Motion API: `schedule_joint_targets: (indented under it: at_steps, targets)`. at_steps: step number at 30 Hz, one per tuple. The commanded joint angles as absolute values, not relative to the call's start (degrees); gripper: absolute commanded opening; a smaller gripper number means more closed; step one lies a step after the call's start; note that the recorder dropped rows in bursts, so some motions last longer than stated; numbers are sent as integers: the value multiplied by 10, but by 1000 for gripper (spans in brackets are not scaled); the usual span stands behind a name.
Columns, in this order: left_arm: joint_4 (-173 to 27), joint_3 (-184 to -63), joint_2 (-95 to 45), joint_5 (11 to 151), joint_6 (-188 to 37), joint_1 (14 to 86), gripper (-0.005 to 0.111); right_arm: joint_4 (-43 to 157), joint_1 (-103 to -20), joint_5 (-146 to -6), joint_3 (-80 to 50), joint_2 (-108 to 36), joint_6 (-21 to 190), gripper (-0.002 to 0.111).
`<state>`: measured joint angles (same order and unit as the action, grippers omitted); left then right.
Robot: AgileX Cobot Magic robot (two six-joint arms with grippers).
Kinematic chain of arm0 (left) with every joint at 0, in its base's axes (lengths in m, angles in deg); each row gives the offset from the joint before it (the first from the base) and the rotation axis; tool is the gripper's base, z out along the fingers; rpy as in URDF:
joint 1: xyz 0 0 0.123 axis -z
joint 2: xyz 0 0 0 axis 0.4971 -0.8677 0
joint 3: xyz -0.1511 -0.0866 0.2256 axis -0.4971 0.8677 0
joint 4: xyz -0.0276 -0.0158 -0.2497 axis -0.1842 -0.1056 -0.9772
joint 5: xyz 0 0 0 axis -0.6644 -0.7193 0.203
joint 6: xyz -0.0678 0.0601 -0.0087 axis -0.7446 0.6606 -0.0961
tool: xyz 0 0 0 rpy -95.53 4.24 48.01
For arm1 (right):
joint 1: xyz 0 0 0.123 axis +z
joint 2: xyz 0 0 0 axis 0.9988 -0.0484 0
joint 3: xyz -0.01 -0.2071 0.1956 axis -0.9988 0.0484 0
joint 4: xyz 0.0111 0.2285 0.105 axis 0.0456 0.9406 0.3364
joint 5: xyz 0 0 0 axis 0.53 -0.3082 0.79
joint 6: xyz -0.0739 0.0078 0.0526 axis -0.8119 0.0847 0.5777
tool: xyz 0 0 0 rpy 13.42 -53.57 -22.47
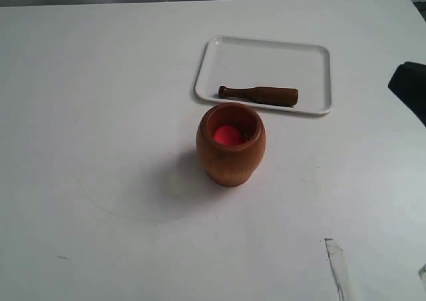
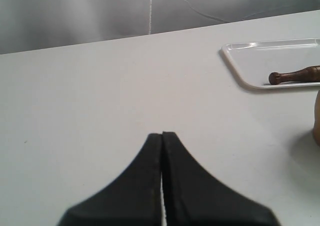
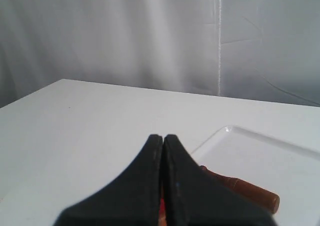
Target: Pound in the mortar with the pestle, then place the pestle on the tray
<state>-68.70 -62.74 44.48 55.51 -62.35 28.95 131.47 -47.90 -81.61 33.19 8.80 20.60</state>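
The orange-brown mortar (image 1: 230,144) stands upright mid-table, red showing inside. Just behind it lies the white tray (image 1: 266,58), and the dark brown pestle (image 1: 259,94) rests flat along the tray's near side, free of any gripper. In the left wrist view my left gripper (image 2: 162,134) is shut on nothing above bare table, with the tray (image 2: 250,61), the pestle (image 2: 295,75) and a sliver of the mortar (image 2: 317,116) off to one side. My right gripper (image 3: 163,136) is also shut and empty; past it I see the pestle (image 3: 245,188) on the tray (image 3: 260,156).
A dark part of the right arm (image 1: 409,88) shows at the right edge of the exterior view. A clear strip (image 1: 339,264) lies on the white table near the front right. A grey curtain (image 3: 150,36) hangs behind the table's far edge.
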Motion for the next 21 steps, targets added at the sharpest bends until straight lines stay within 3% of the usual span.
schedule_joint_targets:
  at_steps: [1,9,21]
  targets:
    - [-691,-627,446,557,-628,294,0,1321,-477,-818,337,94,207,0]
    - [-691,-627,446,557,-628,294,0,1299,-482,-804,348,120,207,0]
    - [-691,-627,446,557,-628,294,0,1253,-650,-778,468,305,207,0]
